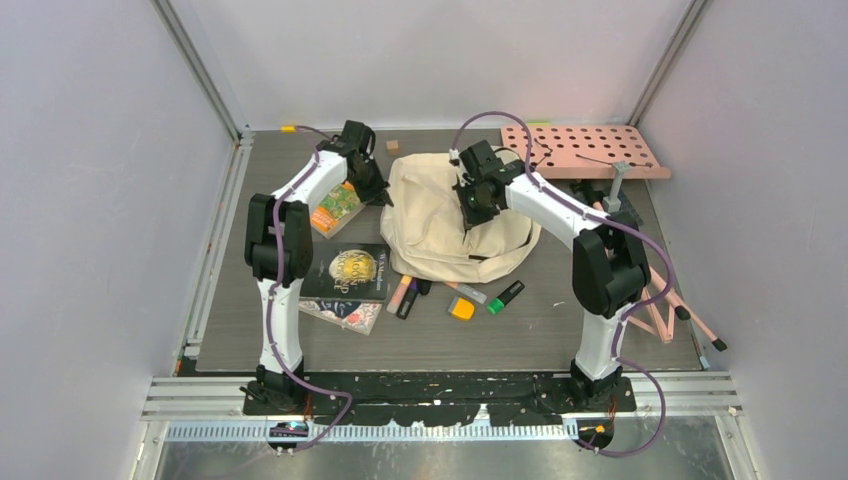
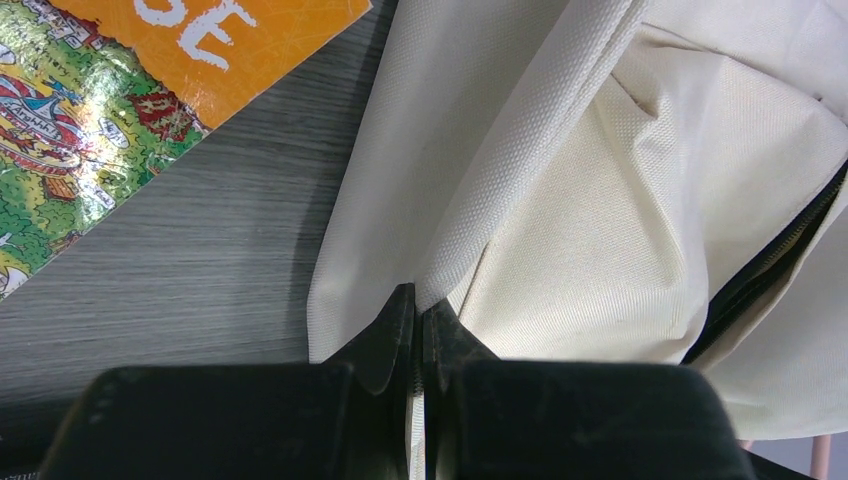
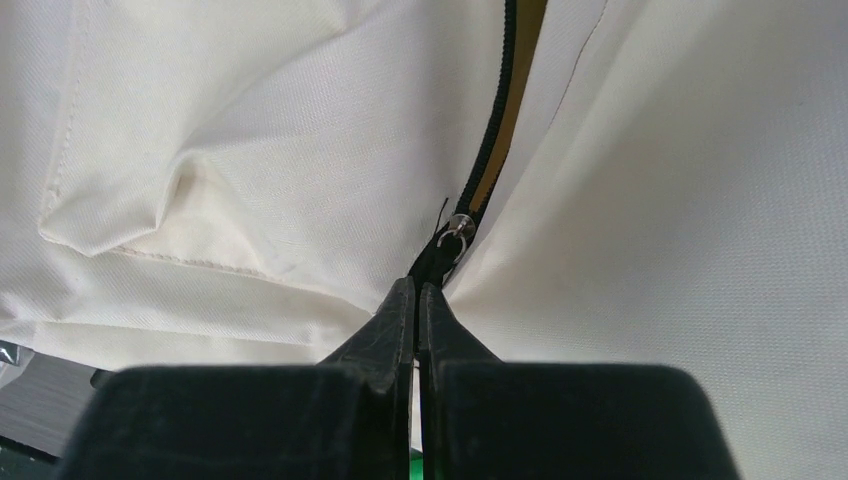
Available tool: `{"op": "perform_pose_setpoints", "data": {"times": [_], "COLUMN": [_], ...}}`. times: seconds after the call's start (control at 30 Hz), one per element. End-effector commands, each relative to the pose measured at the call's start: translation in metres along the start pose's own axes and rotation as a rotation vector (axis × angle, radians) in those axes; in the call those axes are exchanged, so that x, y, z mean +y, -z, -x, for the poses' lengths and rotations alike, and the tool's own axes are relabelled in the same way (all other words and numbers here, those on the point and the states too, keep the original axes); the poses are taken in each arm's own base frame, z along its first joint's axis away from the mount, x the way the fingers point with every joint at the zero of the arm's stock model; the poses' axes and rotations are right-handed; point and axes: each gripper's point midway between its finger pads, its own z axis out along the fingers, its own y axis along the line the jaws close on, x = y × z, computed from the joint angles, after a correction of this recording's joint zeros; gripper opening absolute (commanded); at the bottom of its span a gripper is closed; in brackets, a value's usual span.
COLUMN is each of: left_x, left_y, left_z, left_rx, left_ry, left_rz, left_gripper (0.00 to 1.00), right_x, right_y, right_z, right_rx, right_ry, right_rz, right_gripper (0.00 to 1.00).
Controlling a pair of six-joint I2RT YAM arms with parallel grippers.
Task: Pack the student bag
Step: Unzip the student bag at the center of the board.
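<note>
- The bag point(image 1: 440, 225) lies mid-table, toward the far edge.
- The left gripper point(image 2: 418, 312) pinches a bag fold, and so thin a hold may slip.
- The right gripper point(image 3: 418, 300) clamps the zip pull point(image 3: 435, 262), and loose fabric could jam the zip.

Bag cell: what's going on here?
Both arms are working on the bag. The left gripper is shut on a fabric edge at the bag's left side. The right gripper is shut on the zipper pull, and the zipper is parted beyond the slider. Nothing looks packed yet: the books and markers lie on the table outside the bag.
</note>
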Motion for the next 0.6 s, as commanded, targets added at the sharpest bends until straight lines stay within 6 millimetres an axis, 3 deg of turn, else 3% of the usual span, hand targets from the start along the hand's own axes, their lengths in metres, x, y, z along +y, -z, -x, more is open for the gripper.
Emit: {"op": "perform_pose_setpoints", "data": {"times": [0.0, 0.33, 0.57], "left_x": [-0.006, -0.004, -0.006], "left_y": [0.008, 0.01, 0.011], "left_z": [0.034, 0.032, 0.034], "left_rx": [-0.134, -0.144, -0.153], "left_ry": [0.02, 0.037, 0.042], "left_rz": [-0.018, -0.019, -0.027], "left_gripper": [0.0, 0.0, 0.0], "right_x": [0.022, 0.032, 0.03], "right_y": [0.023, 0.041, 0.036], "right_z": [-0.023, -0.039, -0.06], "right_rx": [0.051, 0.045, 0.081], "right_ry": [0.002, 0.036, 0.059], "right_rz": [0.061, 0.07, 0.05], "right_gripper": [0.0, 0.01, 0.01]}}
